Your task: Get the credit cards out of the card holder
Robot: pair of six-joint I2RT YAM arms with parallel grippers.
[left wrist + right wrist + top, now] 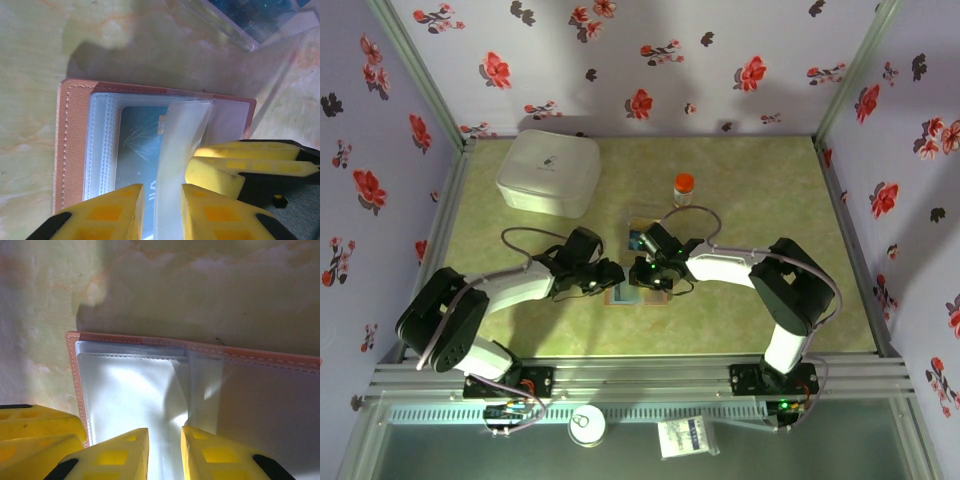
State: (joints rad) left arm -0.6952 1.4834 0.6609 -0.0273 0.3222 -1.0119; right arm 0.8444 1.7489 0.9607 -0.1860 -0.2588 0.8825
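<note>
The card holder lies open on the green table, a brown cover with clear plastic sleeves inside. One blue credit card shows inside a sleeve. A loose sleeve leaf stands up between the fingers of my left gripper, whose jaws are apart and do not pinch it. My right gripper is open over the same half of the card holder, with a clear sleeve under the gap. The two grippers almost touch: left gripper, right gripper.
Just behind the grippers, a clear plastic tray holds blue cards. An orange-capped bottle stands further back. At the back left is a large white lidded box. Flowered walls close in the table.
</note>
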